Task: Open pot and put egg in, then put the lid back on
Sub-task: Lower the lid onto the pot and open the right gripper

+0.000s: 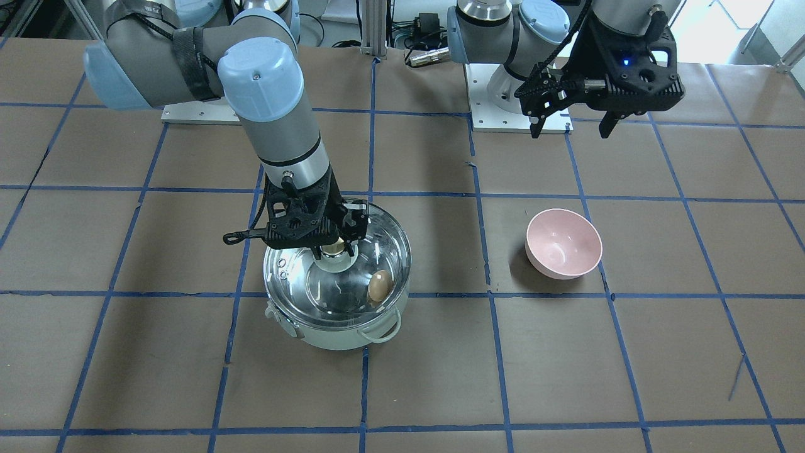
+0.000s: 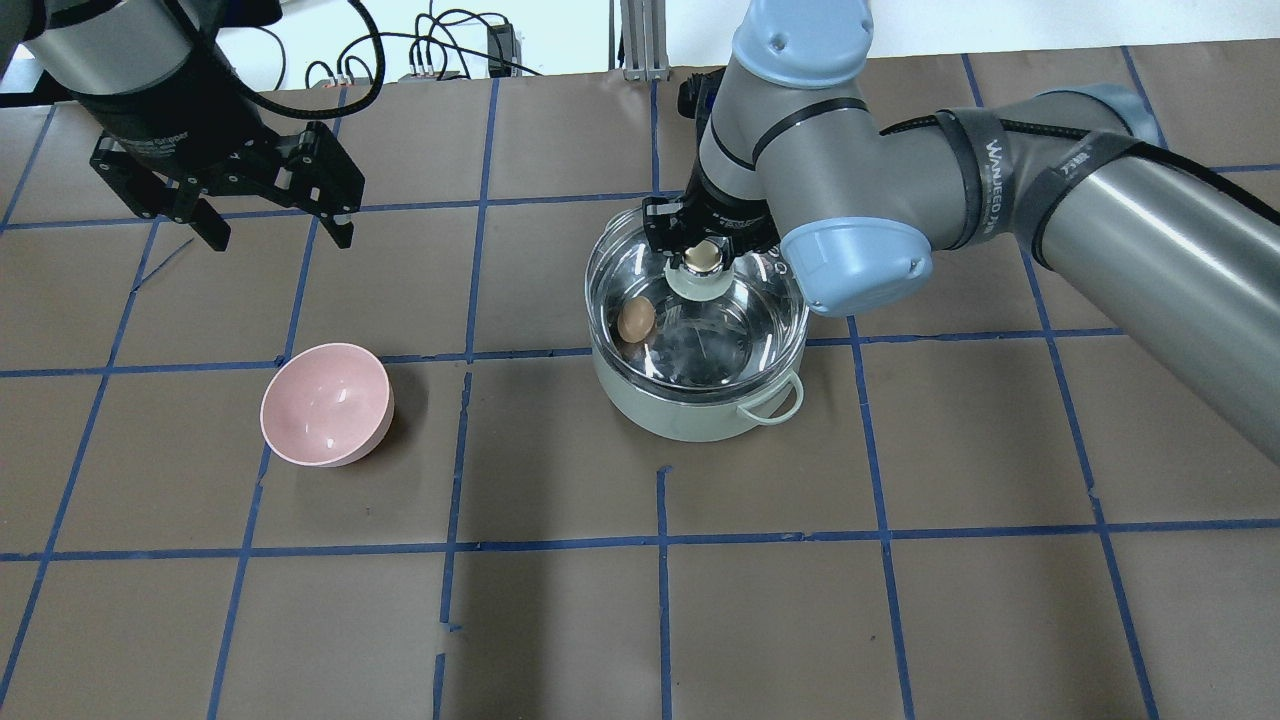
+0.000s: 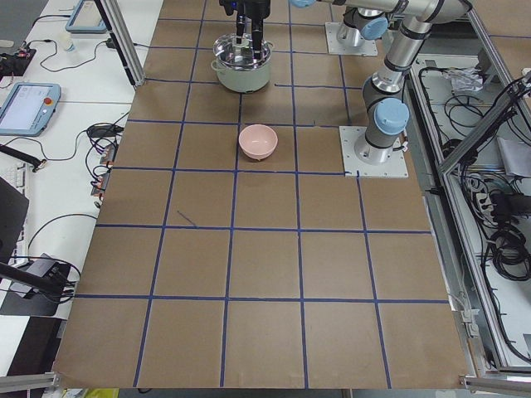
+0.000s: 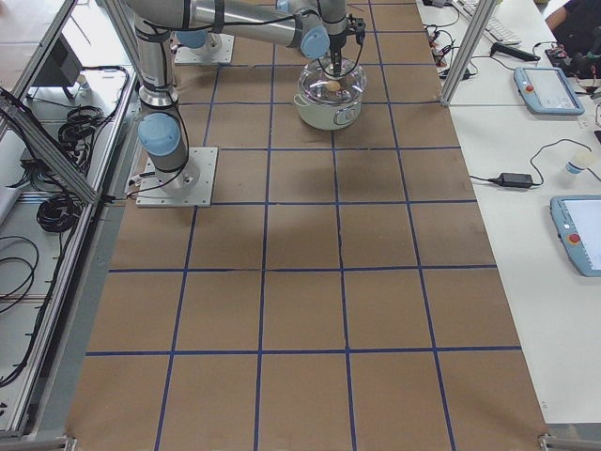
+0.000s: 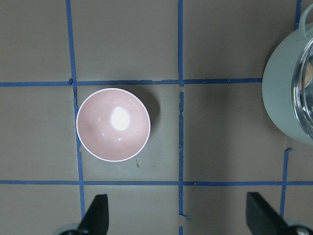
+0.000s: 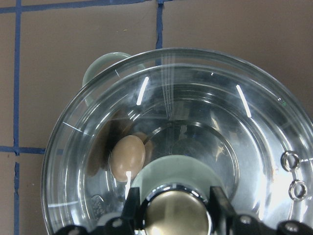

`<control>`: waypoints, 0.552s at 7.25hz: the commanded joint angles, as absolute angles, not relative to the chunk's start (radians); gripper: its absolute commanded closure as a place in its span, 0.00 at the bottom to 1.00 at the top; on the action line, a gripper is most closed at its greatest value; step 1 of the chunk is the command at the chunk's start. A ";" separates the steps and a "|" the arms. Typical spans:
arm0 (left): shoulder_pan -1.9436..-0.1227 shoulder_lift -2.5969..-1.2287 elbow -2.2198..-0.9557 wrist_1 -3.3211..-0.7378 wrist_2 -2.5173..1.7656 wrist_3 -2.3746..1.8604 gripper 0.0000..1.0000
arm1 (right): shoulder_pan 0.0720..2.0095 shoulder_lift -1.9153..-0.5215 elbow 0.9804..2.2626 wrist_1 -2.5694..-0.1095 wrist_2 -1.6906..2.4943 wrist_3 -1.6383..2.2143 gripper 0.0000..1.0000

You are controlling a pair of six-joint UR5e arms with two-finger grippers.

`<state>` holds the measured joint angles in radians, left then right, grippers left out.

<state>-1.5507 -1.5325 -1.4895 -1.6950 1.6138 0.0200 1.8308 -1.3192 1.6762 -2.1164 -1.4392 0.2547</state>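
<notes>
The pale mint-green pot (image 1: 333, 338) stands on the table, also in the overhead view (image 2: 680, 420). The tan egg (image 1: 378, 285) lies inside it on the steel bottom, and shows through the glass in the right wrist view (image 6: 127, 157). The clear glass lid (image 1: 295, 286) covers the pot's mouth; I cannot tell whether it rests on the rim. My right gripper (image 1: 333, 244) is shut on the lid's cream-gold knob (image 6: 176, 218). My left gripper (image 1: 571, 131) is open and empty, held high, far from the pot.
An empty pink bowl (image 1: 563, 242) stands on the table to the robot's left of the pot, below the left gripper's camera (image 5: 113, 124). The brown table top has a blue tape grid. The arm bases stand at the table's robot side.
</notes>
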 commanded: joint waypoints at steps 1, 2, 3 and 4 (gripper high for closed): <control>-1.551 -1.532 -1.489 -1.695 1.615 0.020 0.00 | 1.832 -1.318 1.678 -2.115 -1.439 0.253 0.77; -1.551 -1.532 -1.489 -1.695 1.615 0.020 0.00 | 1.832 -1.318 1.686 -2.115 -1.437 0.253 0.77; -1.551 -1.532 -1.489 -1.695 1.614 0.020 0.00 | 1.832 -1.319 1.701 -2.120 -1.437 0.253 0.76; -1.551 -1.532 -1.491 -1.695 1.614 0.020 0.00 | 1.832 -1.318 1.703 -2.121 -1.437 0.246 0.76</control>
<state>-1.5508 -1.5325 -1.4900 -1.6950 1.6142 0.0199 1.8316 -1.3183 1.6954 -2.1190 -1.4375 0.2514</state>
